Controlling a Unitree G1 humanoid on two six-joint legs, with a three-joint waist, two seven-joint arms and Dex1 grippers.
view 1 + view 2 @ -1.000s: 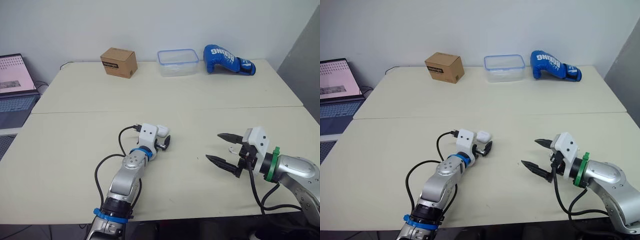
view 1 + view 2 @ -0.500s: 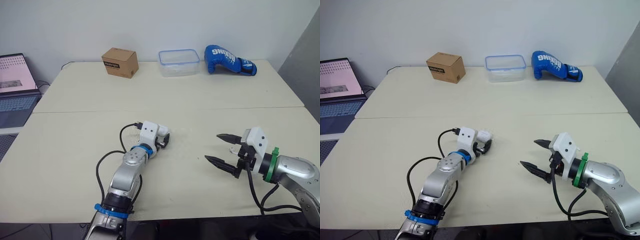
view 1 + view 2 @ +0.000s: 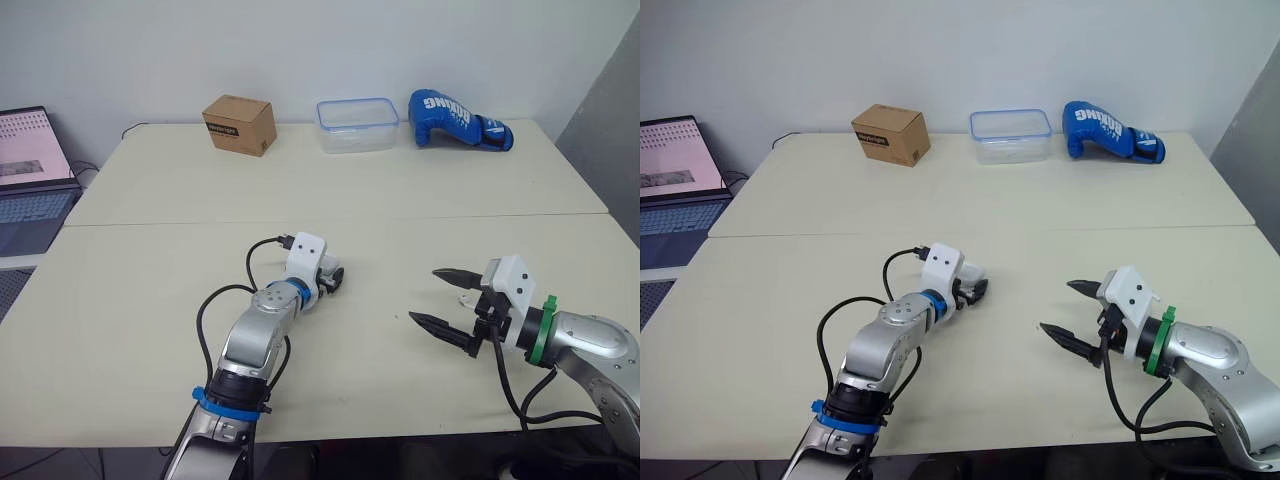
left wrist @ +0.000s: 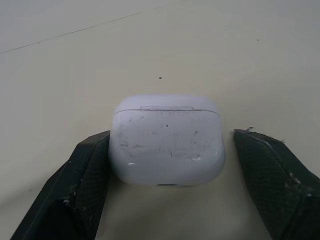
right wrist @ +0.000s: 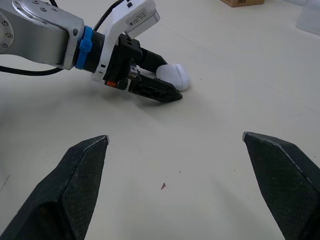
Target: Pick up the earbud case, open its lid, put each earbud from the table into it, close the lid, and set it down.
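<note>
Earbud case (image 4: 166,140) looks light and slippery, so I'd pinch its rounded sides; left gripper (image 3: 976,283) straddles it, unclosed; right gripper (image 3: 426,295) gapes, well apart.

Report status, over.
Left gripper open, straddling case. Case on table, lid shut. Right gripper open, apart. Nothing blocking.

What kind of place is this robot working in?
Probably a lab or office test room: plain tables against a bare wall, an open laptop beside them, and stray props at the back: a box, a tub, a boxing glove.
</note>
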